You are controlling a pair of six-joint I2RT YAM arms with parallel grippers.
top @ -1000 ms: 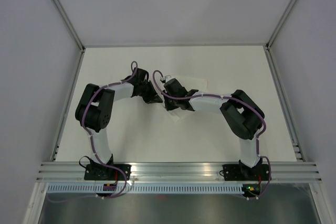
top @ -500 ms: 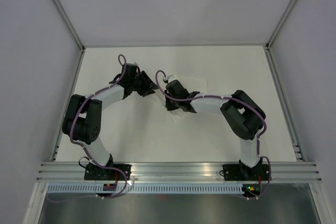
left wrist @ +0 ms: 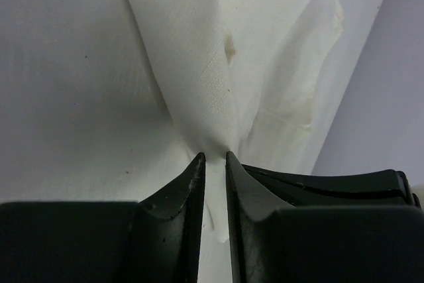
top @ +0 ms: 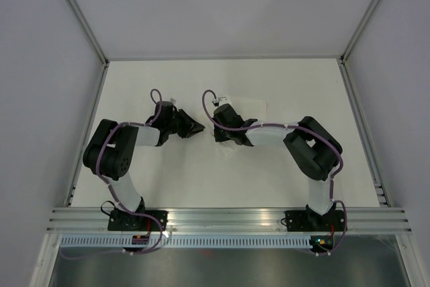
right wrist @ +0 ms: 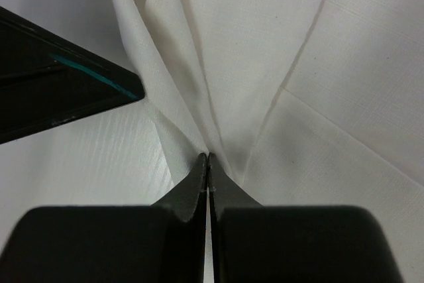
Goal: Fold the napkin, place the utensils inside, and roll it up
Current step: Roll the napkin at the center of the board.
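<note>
Most of the napkin (top: 250,107) hides beneath the right arm (top: 269,132).

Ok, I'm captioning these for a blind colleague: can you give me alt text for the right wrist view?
The right gripper is shut on a gathered fold of the white napkin, which fans upward in creases from the fingertips. At the left edge a dark wedge with a teal line points in over the pale table.

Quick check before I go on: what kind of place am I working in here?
Most likely a lab test cell, not a dining room: a bare white table walled by plain grey panels, an aluminium rail carrying both arm bases, and only the napkin as a prop.
</note>
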